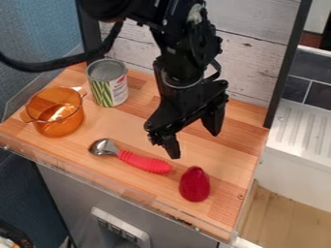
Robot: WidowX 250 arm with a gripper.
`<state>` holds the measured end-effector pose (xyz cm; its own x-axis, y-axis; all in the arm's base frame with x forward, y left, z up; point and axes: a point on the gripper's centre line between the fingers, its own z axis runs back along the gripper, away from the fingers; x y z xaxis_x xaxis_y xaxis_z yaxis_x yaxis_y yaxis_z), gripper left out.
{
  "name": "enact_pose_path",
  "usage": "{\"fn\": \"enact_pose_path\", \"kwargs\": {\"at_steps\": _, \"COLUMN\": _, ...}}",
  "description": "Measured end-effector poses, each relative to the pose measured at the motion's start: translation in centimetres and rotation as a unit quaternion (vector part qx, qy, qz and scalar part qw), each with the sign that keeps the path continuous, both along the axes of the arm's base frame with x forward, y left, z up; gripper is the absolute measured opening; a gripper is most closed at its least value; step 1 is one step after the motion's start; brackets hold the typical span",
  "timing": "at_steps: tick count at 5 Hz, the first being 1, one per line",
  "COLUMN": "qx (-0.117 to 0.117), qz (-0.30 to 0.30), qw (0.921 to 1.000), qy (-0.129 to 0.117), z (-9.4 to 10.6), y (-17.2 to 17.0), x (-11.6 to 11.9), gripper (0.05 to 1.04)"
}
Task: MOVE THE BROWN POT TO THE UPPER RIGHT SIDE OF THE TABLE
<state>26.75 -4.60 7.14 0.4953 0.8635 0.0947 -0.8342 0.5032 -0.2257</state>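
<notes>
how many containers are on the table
2: the pot on the left, and the can behind it and to its right. The arm might hide another.

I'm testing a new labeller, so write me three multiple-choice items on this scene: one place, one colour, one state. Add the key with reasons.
1. What stands nearest the see-through amber pot?
A) the red egg-shaped object
B) the metal can with a green-striped label
C) the scoop

2. What colour is the handle of the metal-headed scoop?
A) blue
B) white
C) red

3. How is the black two-finger gripper?
A) open, holding nothing
B) shut, holding nothing
C) closed on the pot

Key:
1 B: the can is just beside the pot.
2 C: the ridged grip is plainly red.
3 A: its fingers are spread, with nothing between them.
</notes>
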Motion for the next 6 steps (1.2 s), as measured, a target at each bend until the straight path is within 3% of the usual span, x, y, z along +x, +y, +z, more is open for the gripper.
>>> {"fn": "enact_pose_path", "kwargs": {"at_steps": 1, "qx": -0.001, "qz": 0.001, "qw": 0.9999, "qy": 0.012, "z": -0.6, "y": 0.0, "x": -0.2, "gripper": 1.000}}
{"fn": "enact_pose_path", "kwargs": {"at_steps": 2, "qx": -0.023, "qz": 0.049, "qw": 0.9985, "qy": 0.008, "z": 0.1, "y": 2.5, "x": -0.1, "gripper": 1.000}}
{"fn": "enact_pose_path", "kwargs": {"at_steps": 3, "qx": -0.029, "qz": 0.090, "qw": 0.9954, "qy": -0.010, "z": 1.2, "y": 4.2, "x": 0.1, "gripper": 1.000}}
{"fn": "enact_pose_path", "kwargs": {"at_steps": 4, "qx": -0.031, "qz": 0.160, "qw": 0.9865, "qy": -0.013, "z": 1.2, "y": 7.4, "x": 0.0, "gripper": 1.000}}
{"fn": "enact_pose_path", "kwargs": {"at_steps": 5, "qx": -0.033, "qz": 0.247, "qw": 0.9684, "qy": 0.002, "z": -0.2, "y": 11.4, "x": -0.2, "gripper": 1.000}}
{"fn": "enact_pose_path", "kwargs": {"at_steps": 6, "qx": -0.003, "qz": 0.332, "qw": 0.9432, "qy": -0.010, "z": -0.7, "y": 16.1, "x": -0.5, "gripper": 1.000}}
